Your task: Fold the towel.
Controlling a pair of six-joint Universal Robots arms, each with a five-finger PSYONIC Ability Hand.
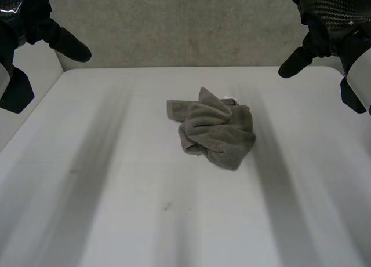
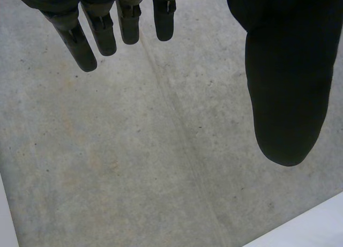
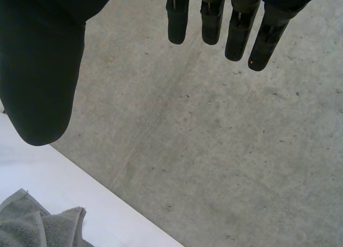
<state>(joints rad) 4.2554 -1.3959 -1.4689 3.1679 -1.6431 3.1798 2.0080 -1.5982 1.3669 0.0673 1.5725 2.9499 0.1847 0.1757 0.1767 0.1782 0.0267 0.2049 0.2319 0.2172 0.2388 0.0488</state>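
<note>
Treat the task as not begun. Locate the grey towel (image 1: 213, 128) near the middle of the white table (image 1: 104, 209), crumpled in a loose heap, edges bunched, no clean fold in place.

Read the left robot hand (image 1: 62, 42) as empty: fingers straight, spread wide from the thumb, held by the table's far left corner, well apart from the towel. Read the right robot hand (image 1: 304, 50) likewise by the far right corner, fingers straight, nothing held (concrete floor (image 3: 225, 150) beyond its fingertips, towel on the thumb's side).

Count as remaining, by judgement: reach in, spread the towel flat, find the corners, fold.
</note>
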